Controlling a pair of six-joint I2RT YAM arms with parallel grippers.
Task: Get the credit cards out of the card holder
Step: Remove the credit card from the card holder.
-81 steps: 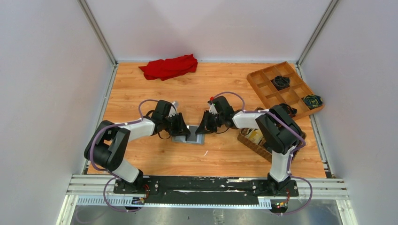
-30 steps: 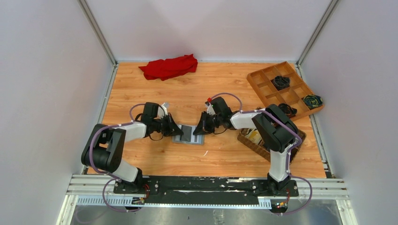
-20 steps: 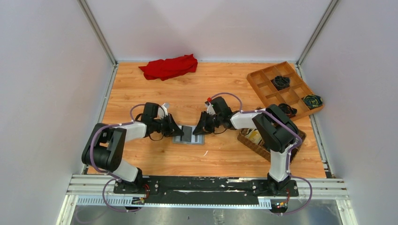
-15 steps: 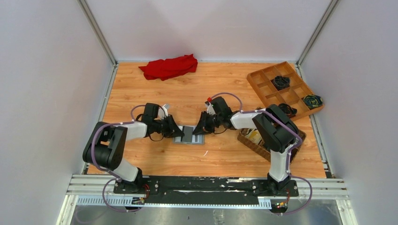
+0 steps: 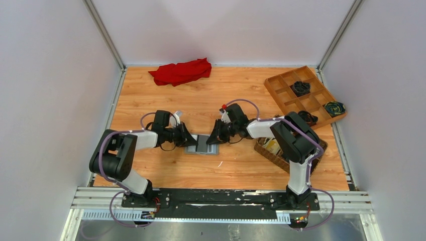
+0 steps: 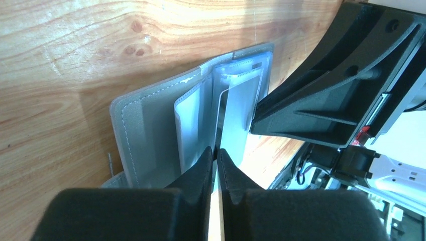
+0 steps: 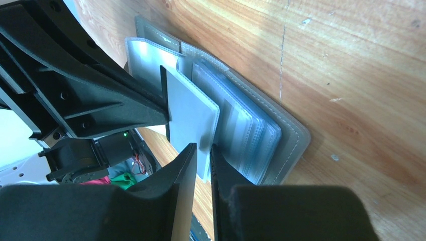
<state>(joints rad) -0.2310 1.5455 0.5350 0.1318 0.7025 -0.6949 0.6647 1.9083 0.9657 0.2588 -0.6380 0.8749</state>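
Note:
The grey card holder (image 5: 201, 146) lies open on the wooden table between my two grippers. Its clear and blue-grey sleeves show in the left wrist view (image 6: 143, 135) and the right wrist view (image 7: 289, 133). One pale blue-grey leaf (image 7: 191, 113) stands up from its middle; I cannot tell whether it is a card or a sleeve. My left gripper (image 5: 190, 140) is shut on that leaf's left edge (image 6: 216, 153). My right gripper (image 5: 213, 139) pinches the opposite edge (image 7: 203, 150). No tan-gold card is in view.
A red cloth (image 5: 181, 72) lies at the back. A wooden divided tray (image 5: 305, 95) sits at the back right. A brown woven basket (image 5: 271, 149) sits under the right arm. A small white scrap (image 5: 219, 163) lies in front of the holder.
Since 2.7 s ago my left gripper has drawn back to the left and the holder has opened flatter. Over the last second my left gripper has moved slightly.

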